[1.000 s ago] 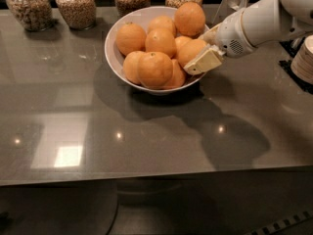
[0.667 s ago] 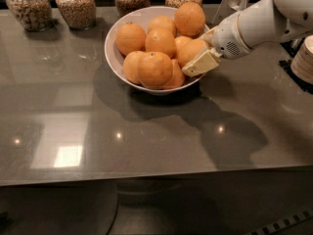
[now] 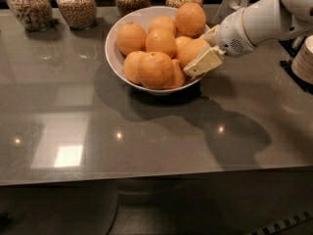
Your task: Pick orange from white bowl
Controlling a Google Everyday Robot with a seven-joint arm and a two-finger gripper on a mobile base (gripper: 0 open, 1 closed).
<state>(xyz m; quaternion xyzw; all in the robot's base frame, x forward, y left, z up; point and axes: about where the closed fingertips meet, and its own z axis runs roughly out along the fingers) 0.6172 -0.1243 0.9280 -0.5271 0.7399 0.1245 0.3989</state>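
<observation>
Counting, you are seeing one white bowl (image 3: 111, 58) sitting on the grey table (image 3: 146, 141), nine oranges (image 3: 155, 70) heaped inside it, and four glass jars (image 3: 76, 6) behind. The jars are running off the top edge, and several oranges are showing only partly. The arm (image 3: 259, 23) is sloping down from the right, with the gripper (image 3: 201, 58) against the rightmost orange (image 3: 191, 50). You cannot tell whether it is clenched or released.

White arm (image 3: 259, 21) reaches in from right; pincer (image 3: 199, 53) angled down-left, right of centre
</observation>
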